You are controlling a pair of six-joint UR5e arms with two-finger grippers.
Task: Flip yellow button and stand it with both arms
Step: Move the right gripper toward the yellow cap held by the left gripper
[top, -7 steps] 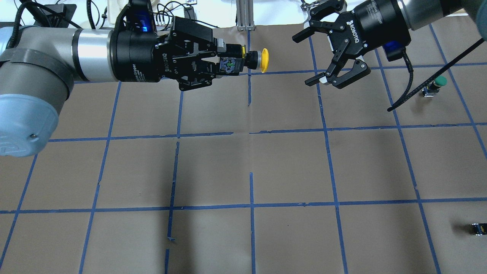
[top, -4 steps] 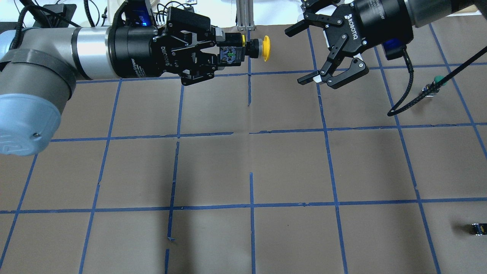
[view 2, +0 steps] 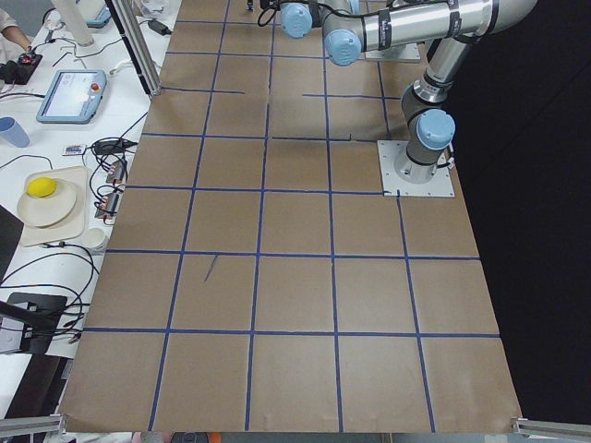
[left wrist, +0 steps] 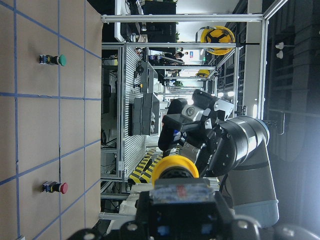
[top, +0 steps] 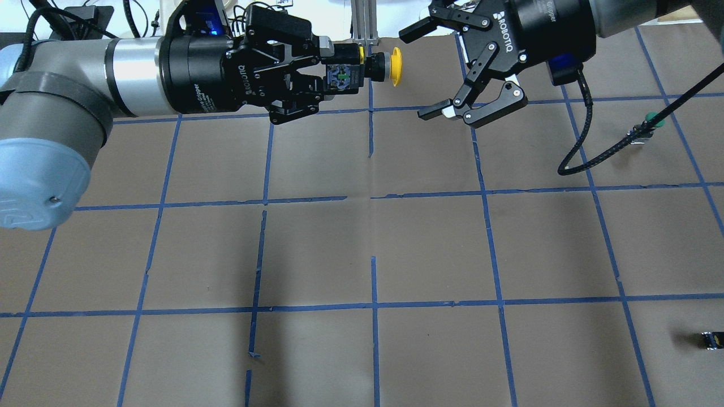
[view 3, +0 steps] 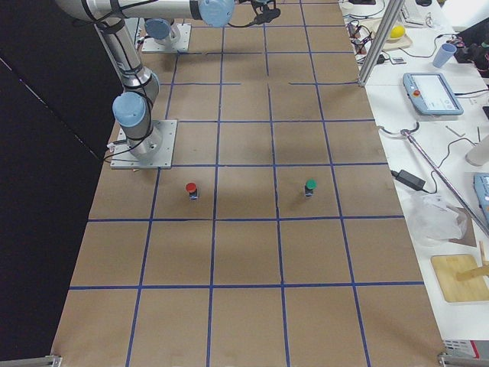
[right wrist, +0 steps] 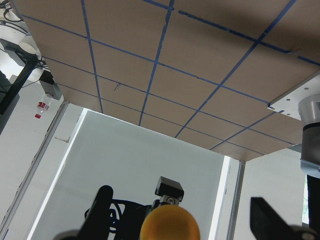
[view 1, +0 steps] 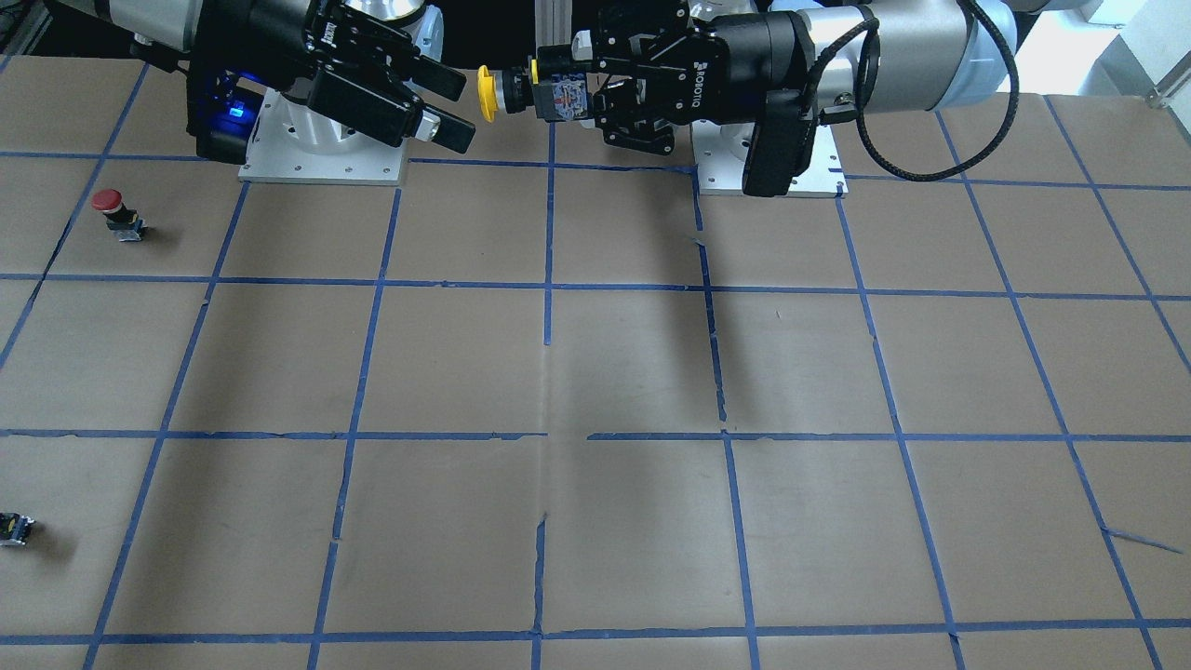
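Note:
The yellow button (top: 395, 66) hangs high over the table's far edge, lying sideways with its cap pointing at my right gripper. My left gripper (top: 341, 77) is shut on the button's black-silver base. My right gripper (top: 419, 73) is open, with one fingertip above and one below the level of the cap, a short gap to the cap's right. In the front view the yellow button's cap (view 1: 486, 93) sits between my left gripper (view 1: 561, 99) and my open right gripper (view 1: 458, 110). The cap also shows in the left wrist view (left wrist: 175, 168) and in the right wrist view (right wrist: 170, 225).
A red-capped button (view 1: 110, 207) and a green-capped button (top: 651, 121) stand upright on the brown table on my right side. Only the red-capped button's base shows at the right edge of the overhead view. Blue tape lines grid the table (top: 430, 249).
My right gripper has moved left and up in the overhead view, closing in on the yellow cap and staying open. My left gripper has shifted slightly upward with the button still held.

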